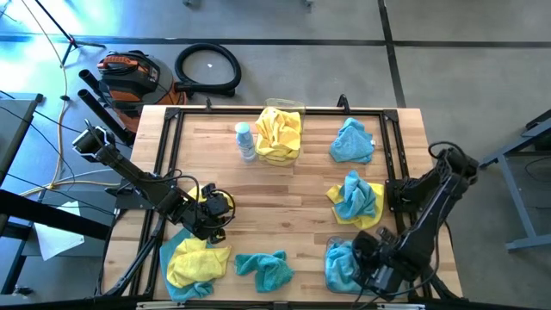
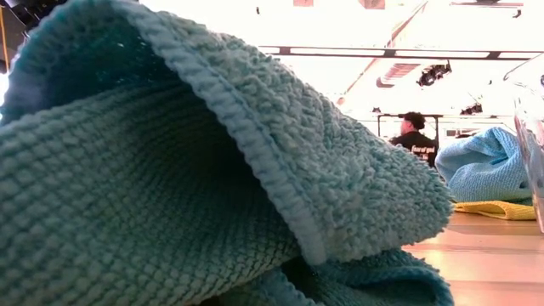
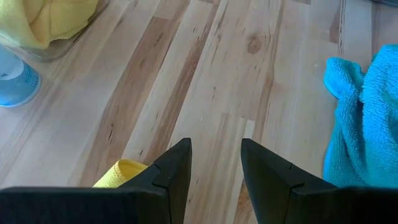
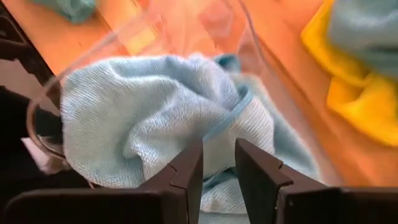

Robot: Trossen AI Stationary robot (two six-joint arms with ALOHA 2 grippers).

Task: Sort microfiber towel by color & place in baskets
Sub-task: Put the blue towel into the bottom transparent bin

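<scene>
Low view mostly blocked by a teal towel [image 2: 170, 170], table partly hidden.

Yellow towels [image 1: 280, 133] in far basket [image 1: 295, 107], bottle [image 1: 246, 140] just beside.

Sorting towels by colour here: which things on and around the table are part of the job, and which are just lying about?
Job:
- yellow towels in the far basket
- blue towel in the near basket
- loose towels: teal, yellow and blue pile, blue over yellow, blue

Lying about:
- bottle
- hose on the floor
- orange machine
</scene>
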